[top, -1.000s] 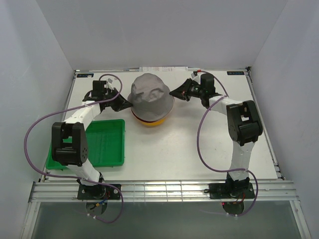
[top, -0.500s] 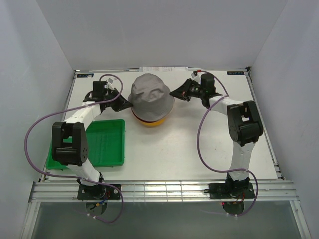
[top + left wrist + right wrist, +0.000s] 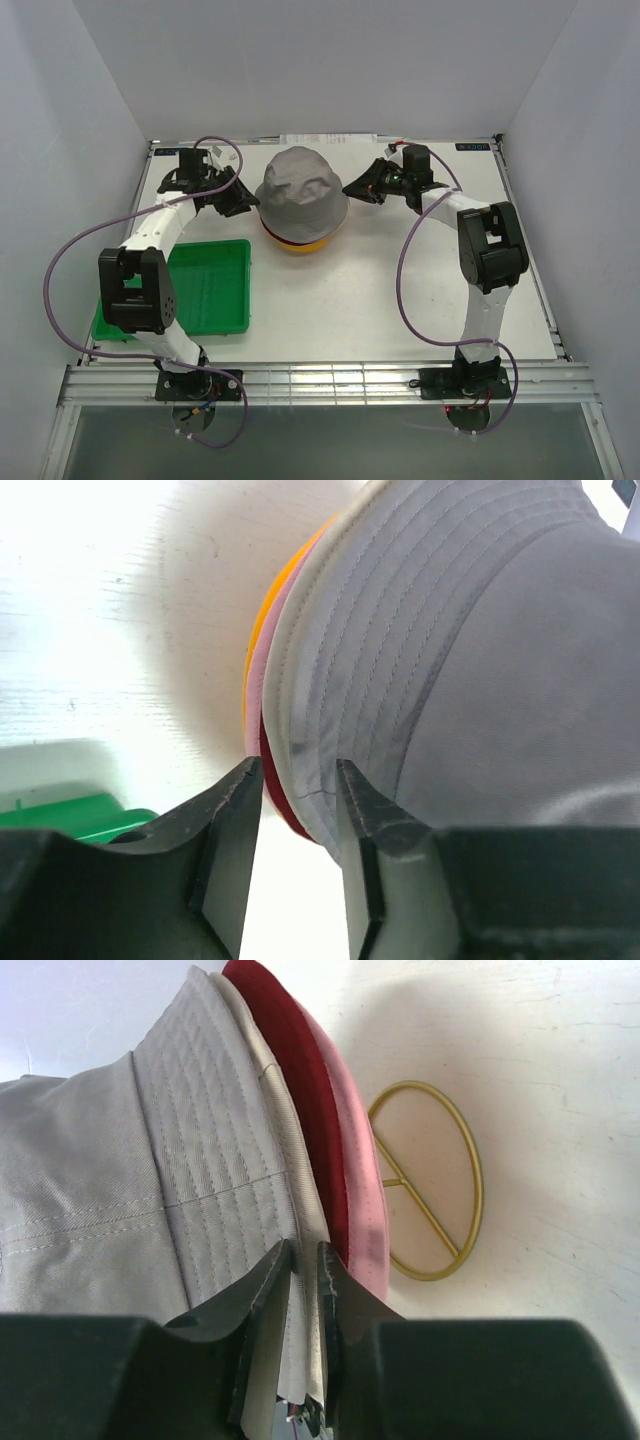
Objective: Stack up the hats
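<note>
The white table [image 3: 400, 290] carries everything; on its left near part lies a flat green tray [image 3: 205, 290], close beside the hats [image 3: 303, 215], which sit in one pile at the far middle of the table; the grey hat [image 3: 303, 188] is on top, crown up, its brim draped over the rest; the yellow-orange hat [image 3: 300, 246] shows as a rim at the bottom of the pile; in the right wrist view the brims are layered, grey outermost, then a thin cream-beige hat [image 3: 268, 1085], the dark red hat [image 3: 300, 1050] and the pink hat [image 3: 355, 1190]; beside them a gold wire ring [image 3: 428, 1216] lies flat on the table; the left gripper [image 3: 297, 770] is at the pile's left edge, its fingers apart, with the brim edges just beyond the tips; the right gripper [image 3: 305, 1255] is at the right edge, fingers nearly together and just opening around the grey hat's brim.
</note>
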Controlling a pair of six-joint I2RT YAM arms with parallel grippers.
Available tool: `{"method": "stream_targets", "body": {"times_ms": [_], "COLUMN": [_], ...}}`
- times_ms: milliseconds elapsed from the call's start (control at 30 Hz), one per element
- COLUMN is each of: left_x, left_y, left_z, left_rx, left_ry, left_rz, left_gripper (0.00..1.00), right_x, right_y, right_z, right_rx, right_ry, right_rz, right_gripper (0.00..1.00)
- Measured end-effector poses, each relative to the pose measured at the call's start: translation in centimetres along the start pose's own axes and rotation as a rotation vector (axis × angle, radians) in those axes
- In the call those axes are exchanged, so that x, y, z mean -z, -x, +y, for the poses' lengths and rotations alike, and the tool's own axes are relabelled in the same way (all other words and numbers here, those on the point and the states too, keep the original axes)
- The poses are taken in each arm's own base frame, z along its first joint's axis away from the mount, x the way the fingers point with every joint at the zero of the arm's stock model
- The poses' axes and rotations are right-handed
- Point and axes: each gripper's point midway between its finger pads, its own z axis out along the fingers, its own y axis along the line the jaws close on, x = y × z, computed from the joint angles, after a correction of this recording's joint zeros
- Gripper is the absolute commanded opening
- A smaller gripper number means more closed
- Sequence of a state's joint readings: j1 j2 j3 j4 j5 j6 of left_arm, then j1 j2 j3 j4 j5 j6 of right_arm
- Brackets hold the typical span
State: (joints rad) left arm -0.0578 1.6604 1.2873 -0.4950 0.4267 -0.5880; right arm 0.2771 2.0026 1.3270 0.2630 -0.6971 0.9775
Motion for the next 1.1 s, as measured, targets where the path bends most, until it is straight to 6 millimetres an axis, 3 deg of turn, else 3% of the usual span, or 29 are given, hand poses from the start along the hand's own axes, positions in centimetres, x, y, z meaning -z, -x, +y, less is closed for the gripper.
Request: {"method": "stream_targets", "body": {"times_ms": [167, 367, 467, 633, 667, 800, 933, 967, 1100], "left_x": [0.7, 2.5, 3.8, 7.2, 7.9, 11.1, 14.0, 14.6, 16.7], "left_y": [-0.1, 0.3, 1.0, 1.8, 2.0, 2.2, 1.8, 1.7, 0.9], "left_z": [0.1, -0.3, -1.1, -2.9, -3.4, -5.1, -6.5, -6.8, -7.6], "left_rx": [-0.020, -0.055, -0.093, -0.159, -0.172, -0.227, -0.271, -0.277, -0.296], "left_ry": [0.010, 0.024, 0.020, -0.002, -0.010, -0.044, -0.077, -0.083, -0.110], "left_rz": [0.006, -0.019, -0.053, -0.121, -0.136, -0.199, -0.251, -0.263, -0.304], "left_gripper": [0.58, 0.60, 0.61, 0.61, 0.61, 0.61, 0.61, 0.61, 0.61], "right_x": [0.1, 0.6, 1.7, 6.2, 7.3, 12.1, 16.4, 17.4, 21.3], "right_y": [0.2, 0.6, 1.3, 3.1, 3.4, 3.7, 1.8, 1.1, -1.7], "right_z": [-0.1, -0.4, 0.2, 2.4, 3.0, 5.5, 9.1, 9.8, 11.2], "right_rx": [-0.002, -0.011, -0.004, 0.052, 0.077, 0.194, 0.338, 0.373, 0.487], "right_ry": [-0.019, -0.042, -0.045, -0.052, -0.058, -0.107, -0.127, -0.133, -0.170], "right_rz": [0.001, -0.009, -0.034, -0.121, -0.144, -0.242, -0.310, -0.329, -0.392], "right_gripper": [0.37, 0.55, 0.59, 0.65, 0.75, 0.83, 0.99, 0.90, 0.89]}}
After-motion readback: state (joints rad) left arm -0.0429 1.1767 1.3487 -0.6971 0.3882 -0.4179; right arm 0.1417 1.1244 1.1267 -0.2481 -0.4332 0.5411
